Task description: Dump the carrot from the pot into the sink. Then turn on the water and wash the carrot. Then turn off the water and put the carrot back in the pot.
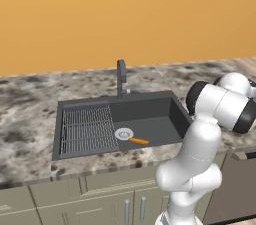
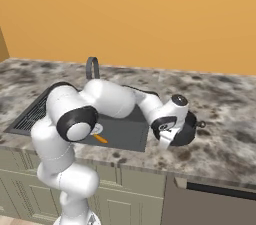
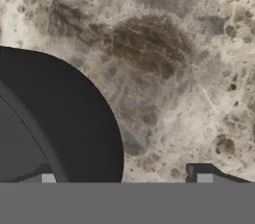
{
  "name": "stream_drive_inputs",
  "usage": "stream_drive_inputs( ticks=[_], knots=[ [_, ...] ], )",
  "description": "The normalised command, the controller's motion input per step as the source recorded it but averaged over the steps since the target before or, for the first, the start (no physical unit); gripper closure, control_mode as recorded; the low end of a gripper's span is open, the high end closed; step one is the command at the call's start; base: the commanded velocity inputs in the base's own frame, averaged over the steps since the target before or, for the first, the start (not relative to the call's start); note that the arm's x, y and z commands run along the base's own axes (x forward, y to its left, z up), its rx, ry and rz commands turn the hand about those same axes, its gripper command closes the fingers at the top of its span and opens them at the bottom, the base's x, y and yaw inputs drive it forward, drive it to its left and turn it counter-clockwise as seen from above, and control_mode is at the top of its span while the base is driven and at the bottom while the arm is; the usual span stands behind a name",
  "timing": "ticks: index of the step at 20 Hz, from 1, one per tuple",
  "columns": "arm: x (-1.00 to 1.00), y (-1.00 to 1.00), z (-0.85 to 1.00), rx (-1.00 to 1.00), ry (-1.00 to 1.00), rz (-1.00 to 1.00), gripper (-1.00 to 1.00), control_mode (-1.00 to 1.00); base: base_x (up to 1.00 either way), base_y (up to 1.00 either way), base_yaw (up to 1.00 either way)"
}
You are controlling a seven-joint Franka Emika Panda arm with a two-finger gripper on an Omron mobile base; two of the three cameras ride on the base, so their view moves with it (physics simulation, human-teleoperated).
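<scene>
A speckled grey-and-brown marble countertop [image 1: 30, 114] runs the full width of the scene beneath a plain orange wall [image 1: 125, 14]. A dark grey curved faucet [image 1: 121, 76] stands upright on the counter at the back edge of the basin, near its middle; from the right base camera it appears as a dark arch [image 2: 92, 67]. Below the counter's front edge sit pale grey-green cabinet doors [image 1: 100, 204] with slim vertical metal handles [image 1: 143, 209]. Close up, the marble surface [image 3: 164, 58] shows brown mottled patches.
</scene>
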Motion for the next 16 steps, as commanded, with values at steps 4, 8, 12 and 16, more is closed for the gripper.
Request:
stream_drive_inputs(
  ticks=[4, 8, 12, 16],
  knots=[
    [-0.68, -0.06, 0.26, 0.17, -0.11, 0.00, -1.00, -1.00, 0.00, 0.00, 0.00],
    [-0.41, 0.02, 0.63, 0.17, -0.08, 0.02, -1.00, -1.00, 0.00, 0.00, 0.00],
    [0.02, 0.17, 0.56, 0.13, -0.12, 0.05, -1.00, -1.00, 0.00, 0.00, 0.00],
    [0.13, 0.26, 0.43, 0.13, -0.17, 0.11, -1.00, -1.00, 0.00, 0.00, 0.00]
  ],
)
